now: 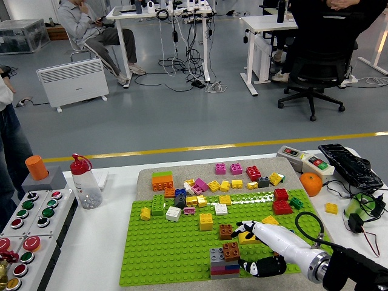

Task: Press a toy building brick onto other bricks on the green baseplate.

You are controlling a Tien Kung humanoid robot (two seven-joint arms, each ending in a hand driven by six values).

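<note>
At the near right corner the robot's right hand [257,245] reaches in over the green baseplate [163,254], its white forearm running back to a black arm at the picture's lower right; the fingers are spread, with one black-tipped finger low by the plate's near edge and others higher up, and nothing is held between them. Just left of the hand stands a small stack of bricks [224,262] (grey, blue and red layers), with a brown brick [231,250] sitting on top of it, close beside the fingertips, though contact is unclear. A second brown brick [226,231] lies a little farther in, next to a yellow brick [206,222]. Beyond these, loose bricks of many colours are scattered across the plate's far half and the tan mat [200,171] behind it. An orange [311,183] rests to the right, and a clear bottle with a red cap [84,182] stands to the left.
</note>
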